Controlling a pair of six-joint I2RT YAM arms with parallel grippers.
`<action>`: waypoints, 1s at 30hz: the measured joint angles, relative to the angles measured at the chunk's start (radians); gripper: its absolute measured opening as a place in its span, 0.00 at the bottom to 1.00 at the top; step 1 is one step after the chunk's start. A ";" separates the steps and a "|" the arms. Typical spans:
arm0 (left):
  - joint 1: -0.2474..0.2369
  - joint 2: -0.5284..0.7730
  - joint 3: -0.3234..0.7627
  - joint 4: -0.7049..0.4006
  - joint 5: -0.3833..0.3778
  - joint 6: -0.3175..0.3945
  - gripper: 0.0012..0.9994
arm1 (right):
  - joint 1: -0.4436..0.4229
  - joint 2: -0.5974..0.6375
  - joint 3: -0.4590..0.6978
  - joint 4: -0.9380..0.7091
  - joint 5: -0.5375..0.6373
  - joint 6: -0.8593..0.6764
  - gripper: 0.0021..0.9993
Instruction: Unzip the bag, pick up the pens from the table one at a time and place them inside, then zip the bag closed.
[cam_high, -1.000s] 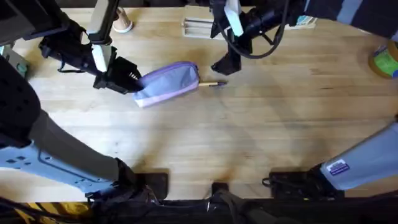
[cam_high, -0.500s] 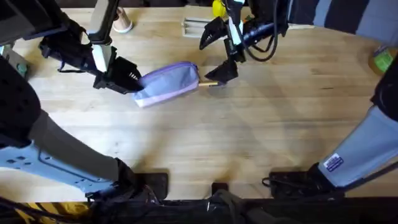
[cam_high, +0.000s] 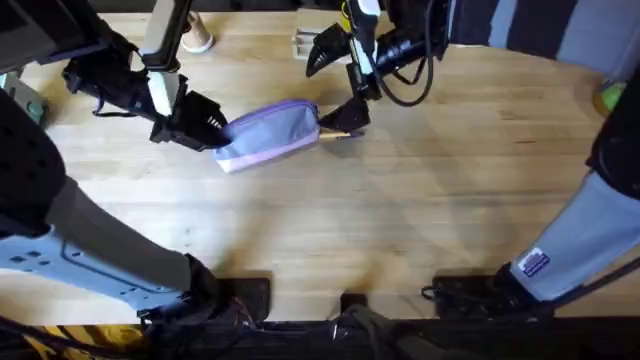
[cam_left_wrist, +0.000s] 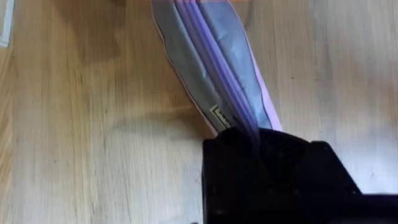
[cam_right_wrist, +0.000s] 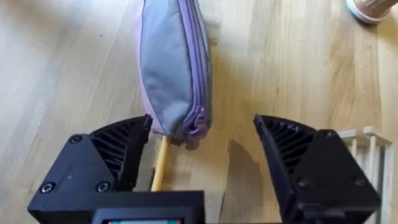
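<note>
The lavender bag (cam_high: 270, 133) lies on the table (cam_high: 400, 220) left of centre, its zipper shut. My left gripper (cam_high: 207, 126) is shut on the bag's left end; the left wrist view shows the bag (cam_left_wrist: 205, 56) running away from the black fingers (cam_left_wrist: 261, 149). My right gripper (cam_high: 335, 90) hangs open at the bag's right end. In the right wrist view its two fingers (cam_right_wrist: 118, 149) straddle the bag's (cam_right_wrist: 171, 68) zipper end. A tan pen (cam_right_wrist: 160, 165) lies beside that end, partly under one finger, and its tip shows in the overhead view as the pen (cam_high: 332, 134).
A small wooden rack (cam_high: 315, 42) stands at the table's back, just behind the right gripper, and shows as the rack (cam_right_wrist: 367, 146) in the right wrist view. A pale round object (cam_high: 197, 40) sits at the back left. A green tape roll (cam_high: 610, 97) lies at the far right.
My right gripper has moved left and down to the bag's right end, over the pen, staying open. The left gripper and the bag have not moved.
</note>
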 joint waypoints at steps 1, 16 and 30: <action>0.000 0.000 0.000 0.000 0.000 0.000 0.04 | 0.002 0.008 0.000 -0.001 0.000 0.000 1.00; 0.000 0.000 0.000 0.000 0.000 0.000 0.04 | 0.011 0.054 0.000 -0.005 0.075 -0.004 0.40; 0.001 0.000 0.000 0.000 0.000 0.000 0.04 | 0.015 0.054 0.000 -0.007 0.079 -0.003 0.03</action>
